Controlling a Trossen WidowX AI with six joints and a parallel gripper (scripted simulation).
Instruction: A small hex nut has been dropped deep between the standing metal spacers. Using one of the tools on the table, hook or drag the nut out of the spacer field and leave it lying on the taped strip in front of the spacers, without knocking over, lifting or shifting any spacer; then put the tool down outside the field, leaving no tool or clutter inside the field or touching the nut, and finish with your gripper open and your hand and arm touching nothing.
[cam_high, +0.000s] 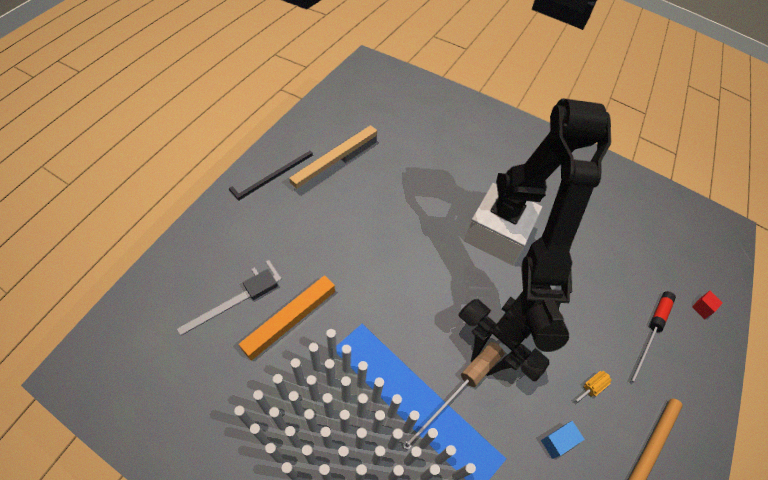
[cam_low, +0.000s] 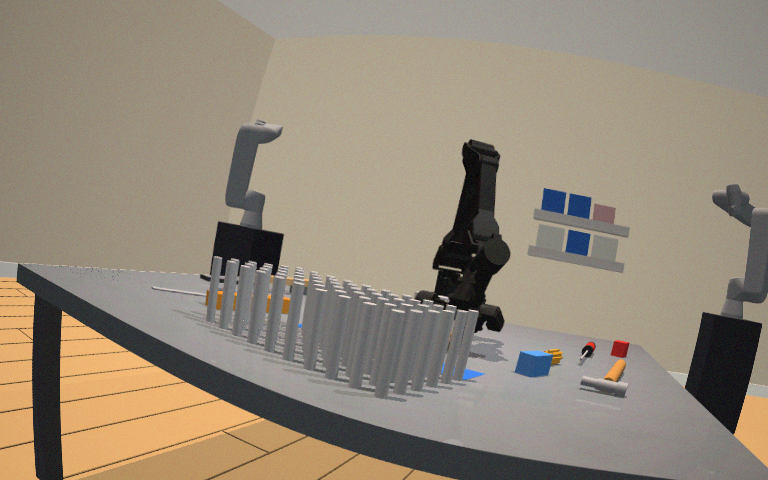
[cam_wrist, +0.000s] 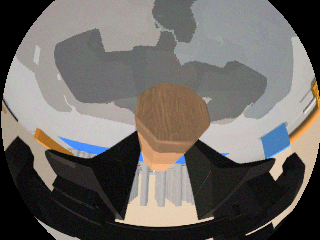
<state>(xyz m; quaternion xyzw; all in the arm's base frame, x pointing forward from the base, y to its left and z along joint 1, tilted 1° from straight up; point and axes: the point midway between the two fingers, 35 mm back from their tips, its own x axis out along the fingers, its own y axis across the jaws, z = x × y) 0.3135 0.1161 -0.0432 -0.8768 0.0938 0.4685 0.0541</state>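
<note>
My gripper (cam_high: 487, 363) (cam_wrist: 163, 135) is shut on the wooden handle (cam_high: 479, 369) (cam_wrist: 172, 115) of a thin-shafted tool, in front of the spacer field. Its metal shaft (cam_high: 444, 406) slopes across the blue taped strip (cam_high: 370, 348) (cam_low: 471, 374) and passes between front spacers. The tip is among the standing metal spacers (cam_high: 344, 418) (cam_low: 339, 339) (cam_wrist: 161, 187), just behind the front row. A small ring-like shape (cam_high: 406, 445) at the tip looks like the hex nut; whether it is hooked is too small to tell. The visible spacers stand upright. The tip is hidden in the wrist view.
An orange bar (cam_high: 287, 316) and calipers (cam_high: 260, 284) lie left of the strip. A black hooked rod (cam_high: 274, 174) and wooden bar (cam_high: 334, 156) lie farther back. At right are a blue block (cam_high: 562, 439), yellow screwdriver (cam_high: 597, 383), red screwdriver (cam_high: 662, 311), red cube (cam_high: 707, 305) and hammer (cam_low: 614, 371).
</note>
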